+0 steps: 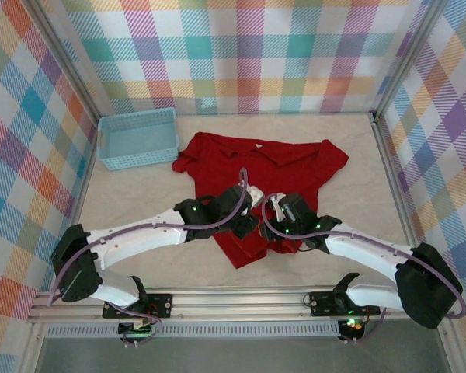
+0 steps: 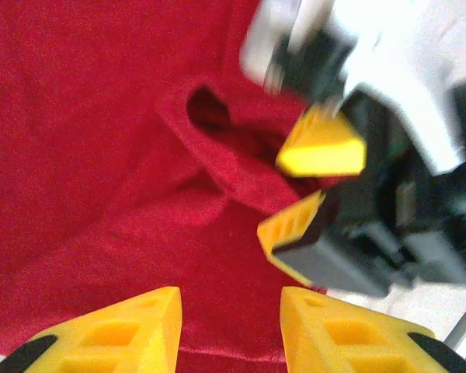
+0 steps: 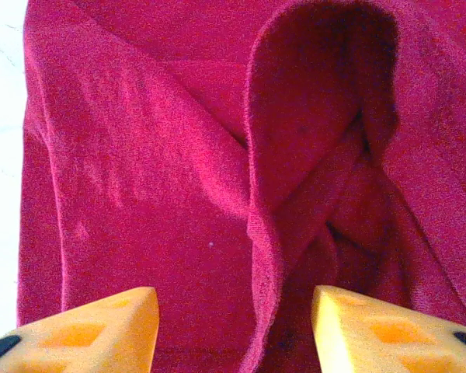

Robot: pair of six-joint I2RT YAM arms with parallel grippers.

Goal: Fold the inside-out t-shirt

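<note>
Red inside-out t-shirt (image 1: 279, 167) lies across the middle of a sand-coloured table (image 1: 140, 202), seen from above. Its sleeves and collar are spread toward the upper part of the frame. Its lower part is bunched into a narrow, rumpled strip at lower centre, under both wrists.

At upper left stands a light-blue basket (image 1: 137, 138), just beside one sleeve.

Left of centre, the left gripper (image 2: 231, 326) hangs over the bunched cloth. Its yellow fingers stand apart at the bottom of its own camera view, with nothing between them.

Right of centre, the right gripper (image 3: 233, 326) faces it closely. Its fingers are spread wide at the bottom of its own view, and a raised fold of cloth runs down between them, unpinched. A dark pocket opens in the cloth at upper right of that view.

Folding proper looks not yet begun; the step in hand seems to be taking hold of the crumpled lower end. The next move probably calls for each gripper to close on one clean edge, then draw the cloth flat.
</note>
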